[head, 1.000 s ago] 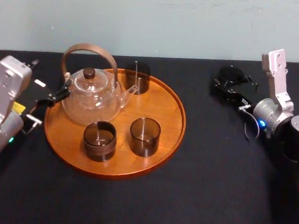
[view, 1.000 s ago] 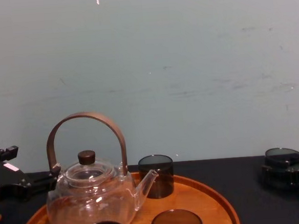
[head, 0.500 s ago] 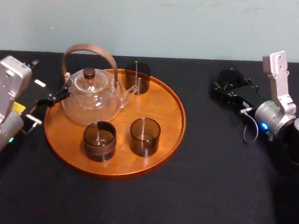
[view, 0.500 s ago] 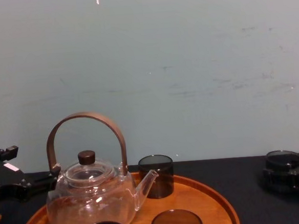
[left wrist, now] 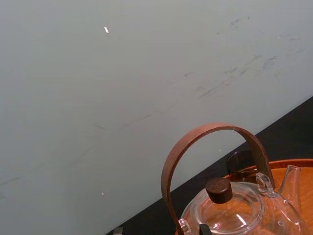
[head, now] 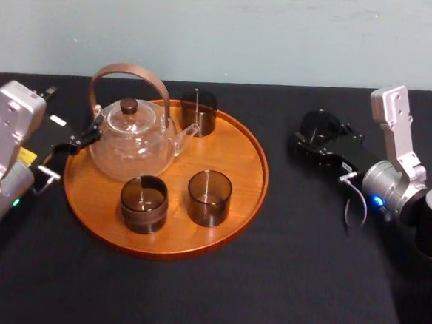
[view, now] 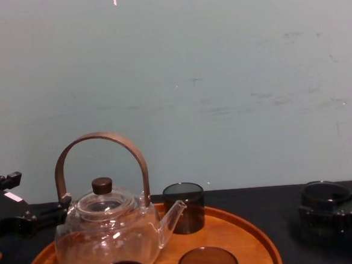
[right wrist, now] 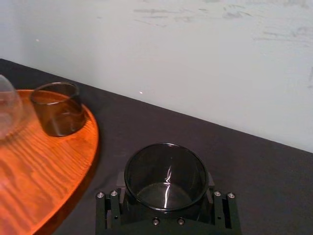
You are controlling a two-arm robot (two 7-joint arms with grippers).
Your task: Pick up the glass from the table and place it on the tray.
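A dark smoky glass (head: pixel 316 127) sits between the fingers of my right gripper (head: pixel 312 137), which is shut on it over the black table (head: pixel 206 302), a short way right of the tray. The right wrist view shows the glass (right wrist: pixel 165 176) upright in the black fingers (right wrist: pixel 108 208), with the round orange-brown tray (right wrist: pixel 39 161) off to one side. In the chest view the glass (view: pixel 321 194) is at the far right. The tray (head: pixel 248 146) carries a glass teapot (head: pixel 132 138) and three dark glasses. My left gripper (head: pixel 80 139) rests by the tray's left rim next to the teapot.
On the tray, one glass (head: pixel 198 110) stands at the back beside the teapot's spout, and two more (head: pixel 144 201) (head: pixel 209 196) stand at the front. The teapot's brown arched handle (left wrist: pixel 210 142) rises high. A pale wall borders the table's far edge.
My right gripper has carried the glass left and a little nearer, closing the gap to the tray's right rim. The left arm and the things on the tray have not moved.
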